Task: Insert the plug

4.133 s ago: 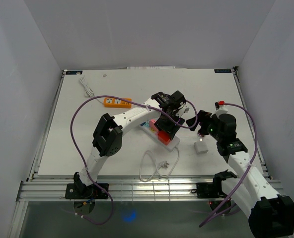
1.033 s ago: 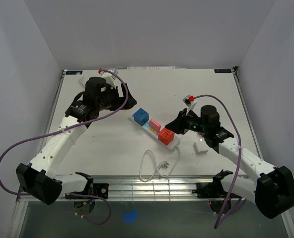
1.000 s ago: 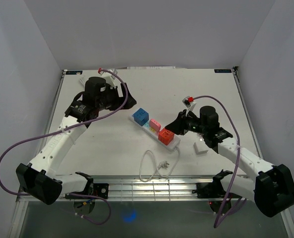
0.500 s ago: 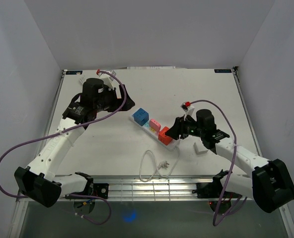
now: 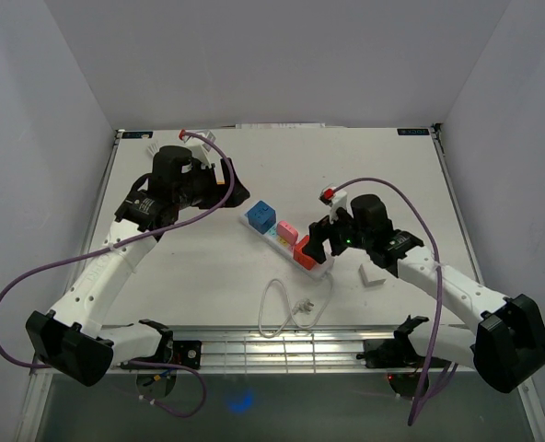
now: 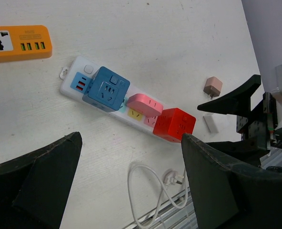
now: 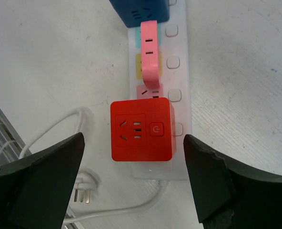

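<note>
**A:** What is lying nearest the arm bases?

**B:** A thin white cable [image 5: 274, 318] is curling in a loose loop on the matte white bench [image 5: 162, 267]. It is ending in a small round plug head [image 5: 302, 307] with its metal prongs showing.

**A:** And the red adapter cube [image 7: 141, 129]?

**B:** It is sitting on the near end of the power strip [image 7: 179, 71], a long glossy white bar with rounded square buttons along one side. The cube is smooth, boxy plastic with soft corners, and its socket slots and a square button are facing up.

**A:** Is the right gripper [image 7: 134, 138] clamping it?

**B:** No. Its dark, wedge-shaped fingers [image 7: 45, 176] are standing wide apart, one on each side of the cube, with bench showing in both gaps.

**A:** What is sitting further along the strip?

**B:** A slim pink adapter [image 5: 286, 230] is sitting next, then a chunky blue cube [image 5: 260, 216]. A small white block [image 5: 374, 274] is lying on the bench to the right of the strip.

**A:** And the left gripper [image 6: 130, 138]?

**B:** It is hovering well away towards the far left, with its fingers spread wide and nothing between them. Beneath it, a flat orange power bar [image 6: 18, 43] is lying on the bench.
</note>
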Controlling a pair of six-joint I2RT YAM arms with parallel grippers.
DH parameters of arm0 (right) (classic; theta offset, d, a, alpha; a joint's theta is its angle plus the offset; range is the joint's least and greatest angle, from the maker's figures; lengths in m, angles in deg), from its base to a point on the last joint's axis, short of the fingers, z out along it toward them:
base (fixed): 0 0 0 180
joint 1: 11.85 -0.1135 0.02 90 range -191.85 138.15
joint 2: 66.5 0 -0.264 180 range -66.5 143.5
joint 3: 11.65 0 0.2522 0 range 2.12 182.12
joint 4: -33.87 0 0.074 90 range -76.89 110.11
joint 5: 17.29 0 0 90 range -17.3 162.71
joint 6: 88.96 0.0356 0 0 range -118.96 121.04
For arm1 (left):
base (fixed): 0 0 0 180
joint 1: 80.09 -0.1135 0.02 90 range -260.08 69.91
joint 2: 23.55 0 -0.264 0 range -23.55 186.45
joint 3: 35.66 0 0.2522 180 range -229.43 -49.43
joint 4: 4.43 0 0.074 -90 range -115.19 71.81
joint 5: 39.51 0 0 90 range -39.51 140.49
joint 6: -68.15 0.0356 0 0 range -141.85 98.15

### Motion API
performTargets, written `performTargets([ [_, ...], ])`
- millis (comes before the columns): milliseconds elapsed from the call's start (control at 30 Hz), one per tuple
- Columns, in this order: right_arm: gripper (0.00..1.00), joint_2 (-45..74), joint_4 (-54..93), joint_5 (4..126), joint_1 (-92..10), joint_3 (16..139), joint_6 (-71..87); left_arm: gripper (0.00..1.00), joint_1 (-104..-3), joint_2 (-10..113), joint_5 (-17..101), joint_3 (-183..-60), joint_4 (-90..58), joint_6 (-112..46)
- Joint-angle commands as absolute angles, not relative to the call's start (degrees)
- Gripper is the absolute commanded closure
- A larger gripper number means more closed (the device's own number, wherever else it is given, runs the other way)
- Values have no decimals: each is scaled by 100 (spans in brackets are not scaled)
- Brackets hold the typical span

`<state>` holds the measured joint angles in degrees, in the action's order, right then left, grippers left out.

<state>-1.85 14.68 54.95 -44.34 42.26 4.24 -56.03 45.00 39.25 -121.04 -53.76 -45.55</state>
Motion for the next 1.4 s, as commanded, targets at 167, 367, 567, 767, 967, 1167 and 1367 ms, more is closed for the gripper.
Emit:
performTargets([
  [167, 11, 478, 1009, 6233, -5008, 4843, -353, 4, -5653, 4315, 3757, -12378, -5440, -4452],
  [367, 11, 917, 798, 6742, -5342, 4993, -537, 4, -5662, 4289, 3863, -12369, -5519, -4391],
  [567, 14, 1181, 745, 7051, -5422, 5046, -511, 3, -5793, 4386, 3836, -12378, -5616, -4435],
  [767, 43, 1348, 903, 7479, -5413, 5124, -327, 3, -6039, 4394, 3722, -12334, -5625, -4435],
  [967, 58, 1744, 763, 8588, -5212, 5458, 288, 3, -6242, 4482, 3687, -12150, -5484, -4496],
  [1167, 57, 2420, 807, 8756, -4571, 6108, 456, 2, -6733, 4991, 3459, -12035, -5186, -4803],
  [1367, 57, 3536, 798, 8650, -3596, 7327, 149, 2, -7050, 5334, 3353, -11842, -4536, -5321],
])
